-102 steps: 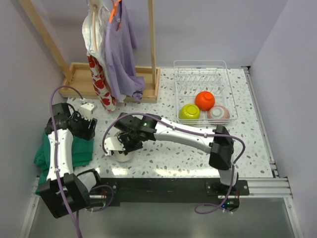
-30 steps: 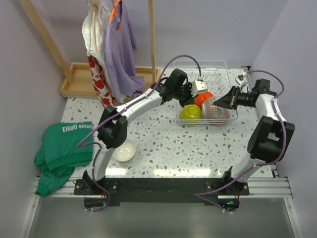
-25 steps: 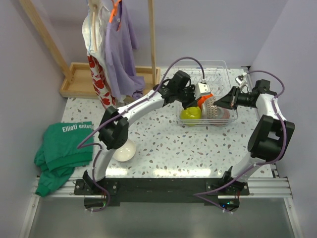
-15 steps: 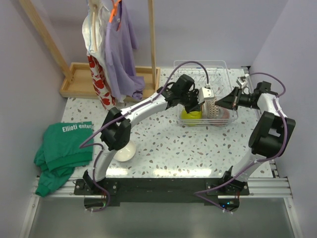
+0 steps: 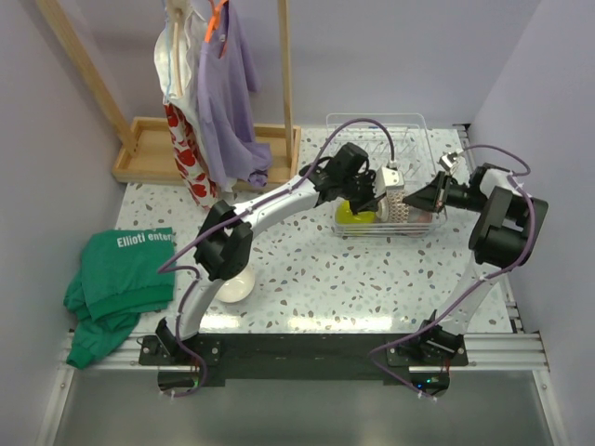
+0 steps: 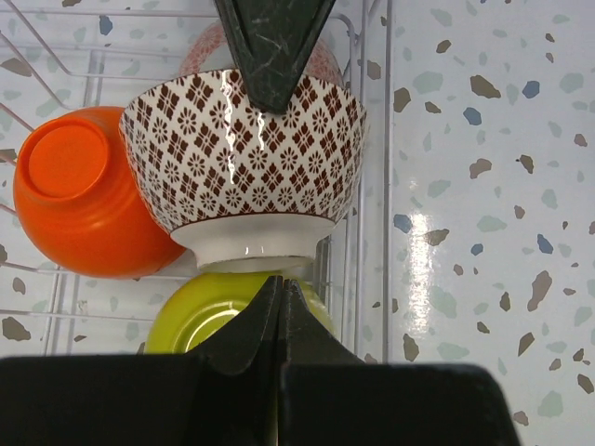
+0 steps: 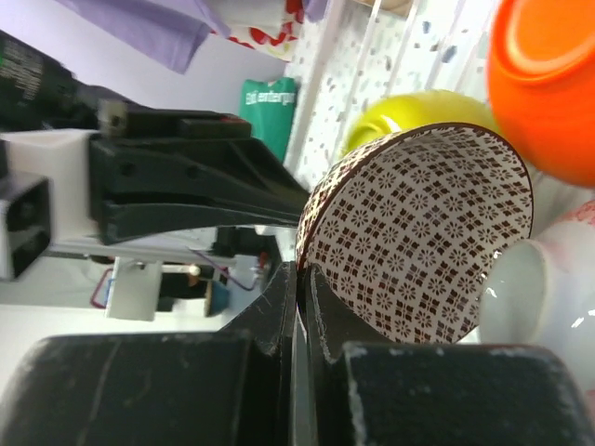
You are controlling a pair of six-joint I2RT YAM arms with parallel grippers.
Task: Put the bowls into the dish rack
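A brown-and-white patterned bowl (image 6: 244, 158) hangs on its side over the near end of the clear dish rack (image 5: 372, 119). My right gripper (image 7: 299, 269) is shut on its rim. Beneath it in the rack lie a lime green bowl (image 6: 228, 311), an orange bowl (image 6: 79, 190) and a pinkish-white bowl (image 7: 544, 288). My left gripper (image 6: 281, 282) is shut and empty, its tips at the patterned bowl's white foot ring. In the top view the left arm hides the orange bowl. A pale bowl (image 5: 232, 286) sits on the table by the left arm's elbow.
A wooden tray (image 5: 149, 149) with posts and hanging clothes (image 5: 218, 93) stands at the back left. A green cloth (image 5: 121, 274) lies at the table's left edge. Walls close in on the left and right, the rack near the right one.
Over the last second my left gripper swung right and nearer across the rack, up to the patterned bowl. My right gripper kept the bowl in about the same spot.
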